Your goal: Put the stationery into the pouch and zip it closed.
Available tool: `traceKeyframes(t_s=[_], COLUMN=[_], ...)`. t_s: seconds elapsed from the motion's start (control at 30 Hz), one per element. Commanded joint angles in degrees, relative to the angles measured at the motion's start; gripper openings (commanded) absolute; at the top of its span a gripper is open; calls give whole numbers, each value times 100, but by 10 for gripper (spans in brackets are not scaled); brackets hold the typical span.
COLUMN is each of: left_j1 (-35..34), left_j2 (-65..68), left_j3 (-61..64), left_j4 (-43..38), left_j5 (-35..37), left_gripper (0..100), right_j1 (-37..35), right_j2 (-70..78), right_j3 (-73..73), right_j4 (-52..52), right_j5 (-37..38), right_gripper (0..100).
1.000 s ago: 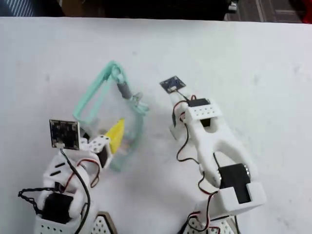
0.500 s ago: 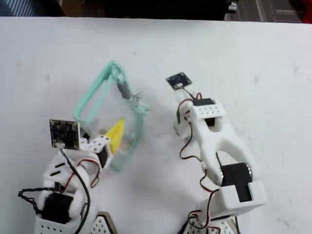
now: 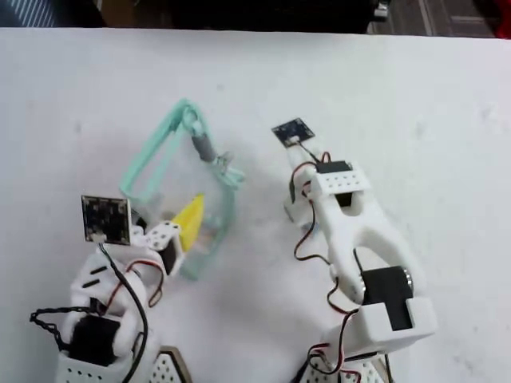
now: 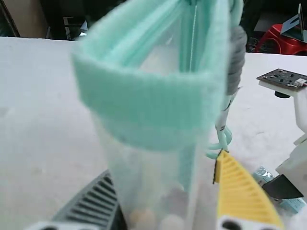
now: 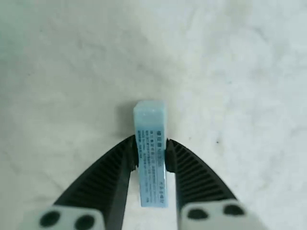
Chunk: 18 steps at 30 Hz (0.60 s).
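White tabletop [image 3: 399,96] under two side-by-side arms. The left gripper [image 4: 163,182], one grey finger and one yellow, is clamped on the near end of a clear plastic pouch with mint-green fabric trim [image 3: 177,179]. The pouch rests on the table left of centre, and a grey zip pull [image 3: 204,148] sits at its far end. The right gripper [image 5: 150,143] pinches a small light-blue rectangular eraser [image 5: 149,124] between narrow black fingers. It holds the eraser low over the table, right of the pouch and apart from it.
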State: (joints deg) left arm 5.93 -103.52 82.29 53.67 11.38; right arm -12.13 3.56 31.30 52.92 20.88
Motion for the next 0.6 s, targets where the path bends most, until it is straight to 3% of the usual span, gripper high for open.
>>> traceKeyframes(t_s=[0.0, 0.17, 0.57], left_j1=[-13, -13, -13], left_j2=[57, 57, 57], left_j3=[-35, -35, -35], left_j4=[-141, -141, -158], left_j5=[44, 35, 35], left_gripper=[260, 260, 260], right_j1=[40, 40, 40], right_j2=[-31, -48, -48], right_j3=[-9, 404, 422], right_j4=[-110, -646, -673], right_j5=[18, 18, 18], right_gripper=[30, 30, 35])
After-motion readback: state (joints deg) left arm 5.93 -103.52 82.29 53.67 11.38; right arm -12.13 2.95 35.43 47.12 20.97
